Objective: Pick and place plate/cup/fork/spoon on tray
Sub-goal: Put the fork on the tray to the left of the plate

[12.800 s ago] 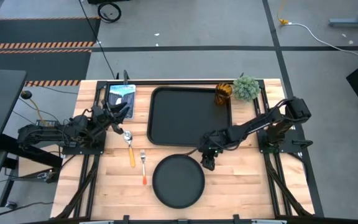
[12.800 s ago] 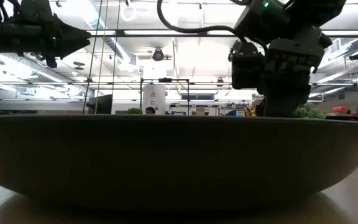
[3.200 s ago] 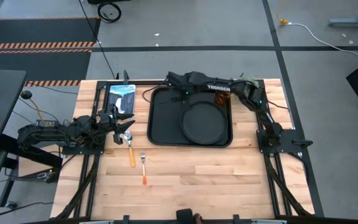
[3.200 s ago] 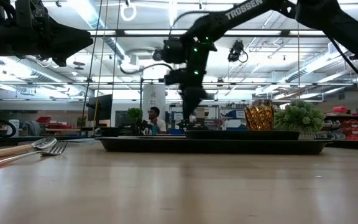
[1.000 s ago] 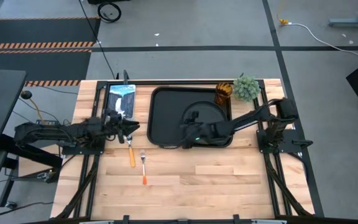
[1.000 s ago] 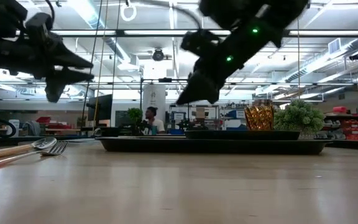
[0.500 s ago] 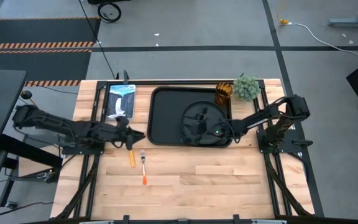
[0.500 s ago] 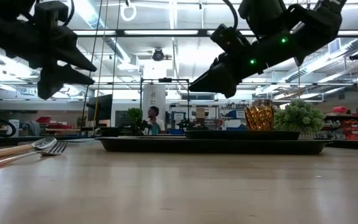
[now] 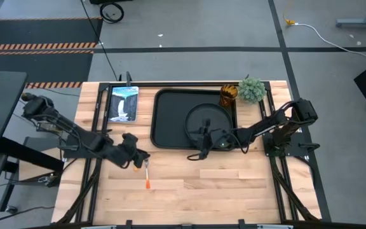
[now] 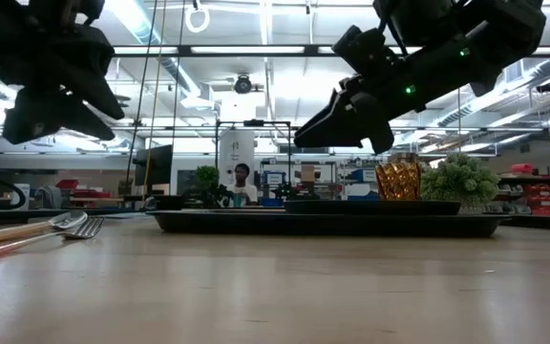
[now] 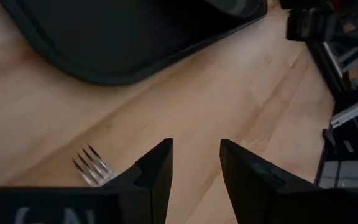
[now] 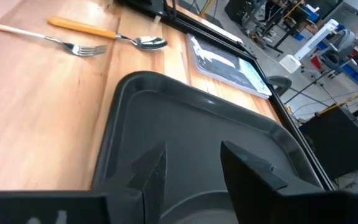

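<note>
While the plate point(image 9: 209, 121) already sits on the tray point(image 9: 167, 121), the fork point(image 12: 73, 45) and spoon point(image 12: 138, 42) lie on the table point(image 9: 234, 184). Left hand point(image 9: 135, 159) hovers open over them; right hand point(image 9: 201, 143) is open and empty. Whether the cup point(image 9: 227, 95) counts as placed, I can't tell.

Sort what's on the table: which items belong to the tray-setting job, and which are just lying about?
Part of the job: tray, plate already lying on it, cup, fork, spoon.

Lying about: potted plant beside the cup, printed booklet at the table's far left.
</note>
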